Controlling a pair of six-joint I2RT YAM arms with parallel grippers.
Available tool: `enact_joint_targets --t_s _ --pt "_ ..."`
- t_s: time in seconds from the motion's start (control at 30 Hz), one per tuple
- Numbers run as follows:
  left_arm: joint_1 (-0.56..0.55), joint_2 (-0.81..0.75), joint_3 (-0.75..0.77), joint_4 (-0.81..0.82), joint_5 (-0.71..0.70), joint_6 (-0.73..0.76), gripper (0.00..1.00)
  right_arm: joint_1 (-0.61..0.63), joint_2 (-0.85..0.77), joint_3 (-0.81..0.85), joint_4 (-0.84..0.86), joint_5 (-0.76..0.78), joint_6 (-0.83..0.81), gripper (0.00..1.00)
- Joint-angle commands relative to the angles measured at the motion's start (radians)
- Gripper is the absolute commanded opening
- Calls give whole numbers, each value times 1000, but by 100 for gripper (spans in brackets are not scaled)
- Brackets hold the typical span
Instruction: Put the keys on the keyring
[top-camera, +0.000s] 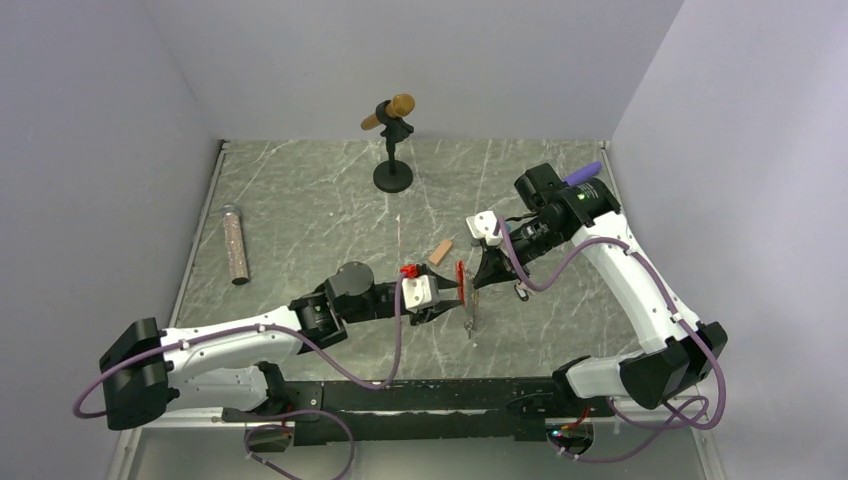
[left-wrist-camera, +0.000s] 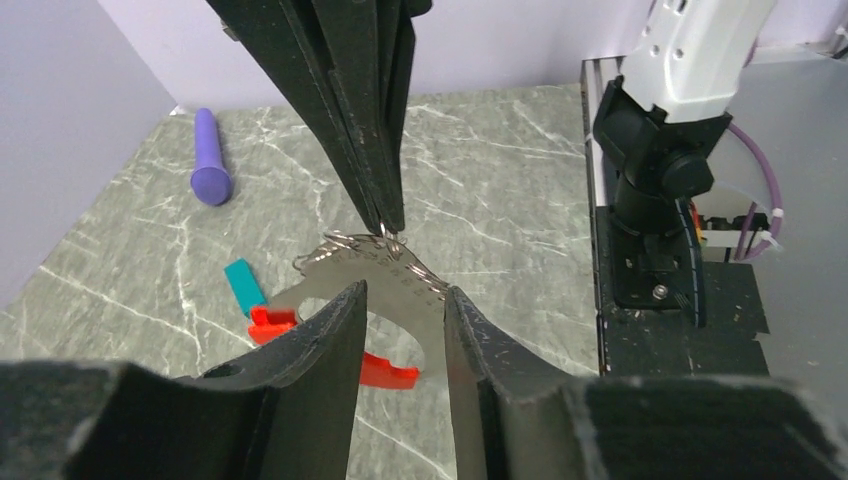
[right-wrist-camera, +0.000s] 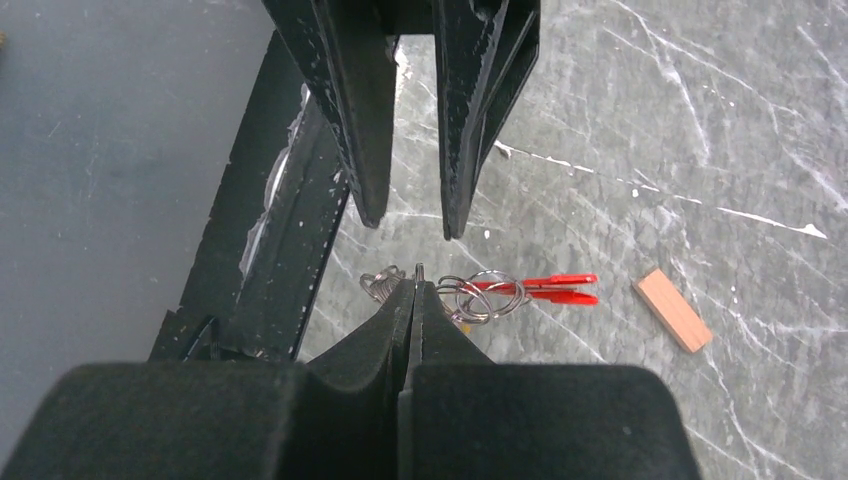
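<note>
Keyring (top-camera: 462, 285) sits between my two arms, over the near middle of the table (top-camera: 300, 200). My right end effector (right-wrist-camera: 415, 287) has its two fingers pressed tight together, and it is pinching the silver rings (right-wrist-camera: 487, 296) of the bunch right at its tips. The red clip (right-wrist-camera: 545, 288) sticks out from those rings on the side toward the tan block (right-wrist-camera: 677, 310), which lies apart from it on the table. My left end effector (left-wrist-camera: 405, 293) faces the right one, tip to tip. Its fingers are spread with a gap between them, and I do not see them squeezing anything. Looking through that gap from the left wrist, I see a flat silvery piece (left-wrist-camera: 395, 275) with a bumpy edge just under the rings, and bits of the red clip past it. From above, a thin chain (top-camera: 472, 318) trails from the bunch toward the near edge. A teal block (left-wrist-camera: 243, 285) lies on the table just beside the red clip, and a purple stick (left-wrist-camera: 210, 170) lies well away near the wall. The keys are too small for me to pick out for sure.
</note>
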Motion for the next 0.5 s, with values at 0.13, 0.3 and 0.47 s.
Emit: enact_joint_targets --t_s 0.13,0.3,0.47 --pt "-22 52 69 81 -76 11 36 3 -26 17 -12 -73 -40 0" --pt "-26 73 90 74 -68 5 32 5 -27 19 -12 -74 -39 0" --pt "-27 86 106 61 -59 0 26 4 -27 19 -11 -75 -37 0"
